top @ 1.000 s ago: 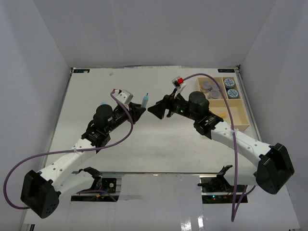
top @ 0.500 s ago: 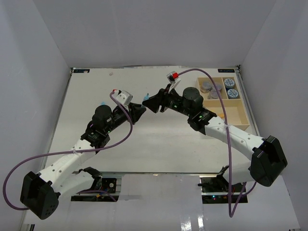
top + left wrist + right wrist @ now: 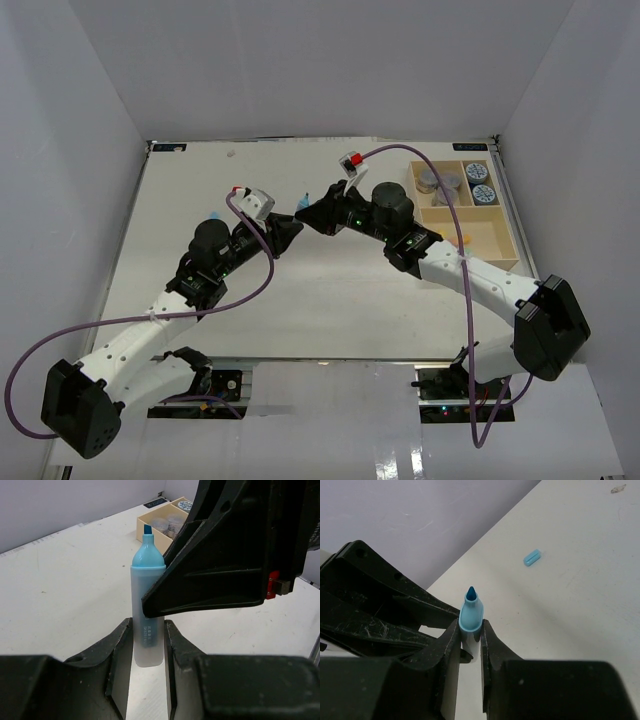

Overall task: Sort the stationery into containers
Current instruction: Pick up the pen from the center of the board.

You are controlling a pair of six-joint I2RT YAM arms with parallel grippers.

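Right gripper [image 3: 469, 652]: jaws clamped on upper barrel of blue marker [image 3: 148, 611], tip uncapped. Left gripper [image 3: 148, 660]: clenched on the same marker's lower end, held upright mid-table. Loose blue cap [image 3: 532, 557] on table [image 3: 330, 290]; wooden tray [image 3: 490, 232] well apart, rolls inside.

Two arms with white link shells, black joint housings and bulky black bases; a purple cable loops along each arm to a small white wrist module. Left gripper [image 3: 287, 228] and right gripper [image 3: 310, 215]: matte black, wedge-shaped fingers, scuffed. Red tab on right wrist module.
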